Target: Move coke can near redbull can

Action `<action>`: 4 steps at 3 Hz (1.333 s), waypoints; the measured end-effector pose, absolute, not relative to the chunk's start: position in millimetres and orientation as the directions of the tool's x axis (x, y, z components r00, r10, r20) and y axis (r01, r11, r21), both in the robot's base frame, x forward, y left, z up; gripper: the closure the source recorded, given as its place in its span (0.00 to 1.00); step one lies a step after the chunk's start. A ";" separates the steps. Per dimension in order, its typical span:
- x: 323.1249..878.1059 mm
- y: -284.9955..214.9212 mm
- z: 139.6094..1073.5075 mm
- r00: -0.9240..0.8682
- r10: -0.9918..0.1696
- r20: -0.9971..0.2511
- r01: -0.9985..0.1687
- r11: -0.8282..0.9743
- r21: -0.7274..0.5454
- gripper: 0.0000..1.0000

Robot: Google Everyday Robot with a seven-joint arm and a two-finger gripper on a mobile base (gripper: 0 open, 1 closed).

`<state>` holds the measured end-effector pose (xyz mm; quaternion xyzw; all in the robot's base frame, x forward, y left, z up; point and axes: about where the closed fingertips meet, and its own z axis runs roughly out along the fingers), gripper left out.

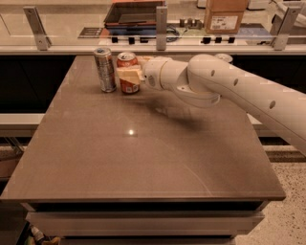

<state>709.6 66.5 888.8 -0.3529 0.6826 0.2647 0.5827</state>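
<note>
The coke can [127,86], orange-red with a silver top, stands upright at the far left of the brown table [143,153]. The redbull can [104,70], slim and silver-grey, stands upright just left of it, a small gap apart. My gripper [130,73] reaches in from the right on the white arm [229,91]. Its tan fingers [128,75] are opening around the coke can's middle. The can's base sits at or just above the table surface.
A glass barrier with metal posts [161,21] runs along the table's far edge. Behind it are a dark tray [134,12] and a cardboard box [224,15]. Another can top [223,57] shows behind the arm.
</note>
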 end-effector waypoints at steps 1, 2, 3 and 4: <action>709.0 68.7 889.3 -0.071 -0.173 -0.982 -0.792 0.608 -0.050 0.37; 708.3 71.2 889.9 -0.070 -0.173 -0.982 -0.794 0.605 -0.050 0.13; 707.7 73.6 890.4 -0.068 -0.173 -0.983 -0.796 0.603 -0.051 0.00; 707.7 73.7 890.5 -0.068 -0.173 -0.983 -0.796 0.603 -0.051 0.00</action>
